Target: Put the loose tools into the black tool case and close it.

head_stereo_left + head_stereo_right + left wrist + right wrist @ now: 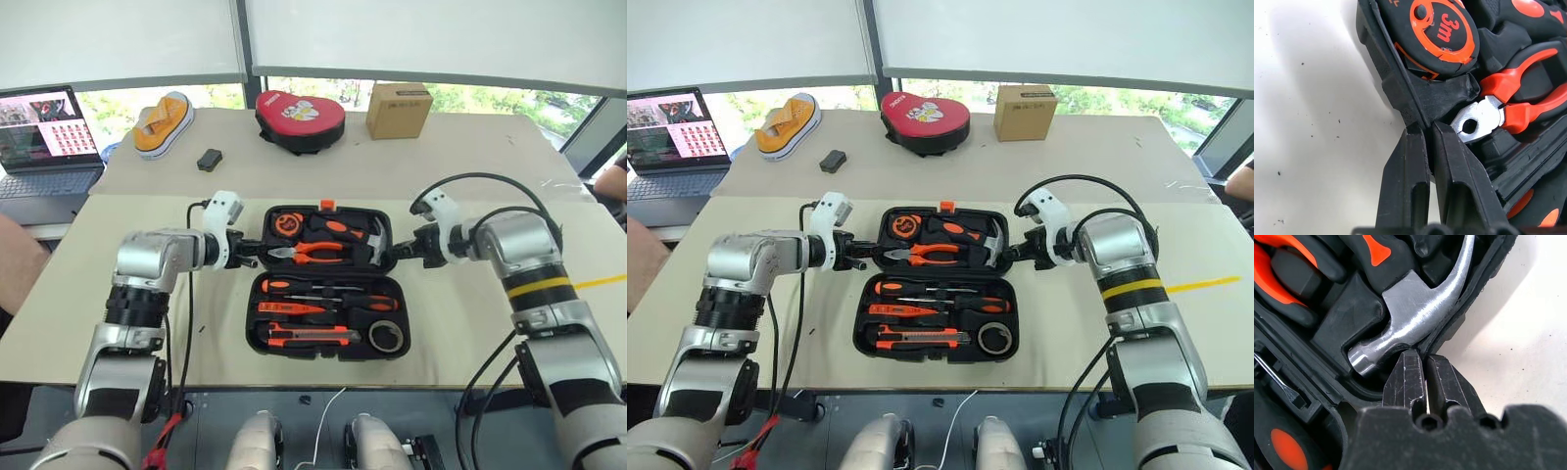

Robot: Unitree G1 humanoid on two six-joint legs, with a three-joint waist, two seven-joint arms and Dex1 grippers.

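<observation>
Tools are seen already laid in the recesses of the black tool case (326, 279), which lies open at the middle of the table (470, 166), its lid half on the far side with its long axis running left to right. The left gripper (252, 260) is clenched on the left rim of the lid and the right gripper (396, 253) on its right rim, so the lid lies between them. The pinched rims beside the pliers (1508, 105) and the hammer (1415, 308) are shown by the wrist views, while the near half with the utility knife (312, 337) and tape roll (386, 336) is shown by the head views.
</observation>
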